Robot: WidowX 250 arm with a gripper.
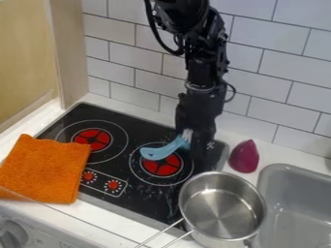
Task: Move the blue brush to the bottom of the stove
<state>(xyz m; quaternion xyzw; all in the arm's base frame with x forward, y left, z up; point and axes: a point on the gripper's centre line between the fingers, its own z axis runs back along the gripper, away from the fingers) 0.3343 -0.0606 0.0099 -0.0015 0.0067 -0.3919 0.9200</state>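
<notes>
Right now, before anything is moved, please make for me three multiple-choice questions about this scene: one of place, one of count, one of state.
1. Where does the smooth end of the blue brush appear?
A. Over the grey plastic sink
B. Over the right large red burner
C. Over the orange cloth

2. How many large red burners does the black stove show?
A. Two
B. Three
C. Four

3. How does the silver metal pot stand?
A. Upside down
B. On its side
C. Upright

1-B: the end overlaps that burner's red disc.
2-A: one left, one right, each inside white rings.
3-C: its opening faces up, showing the inside bottom.
</notes>
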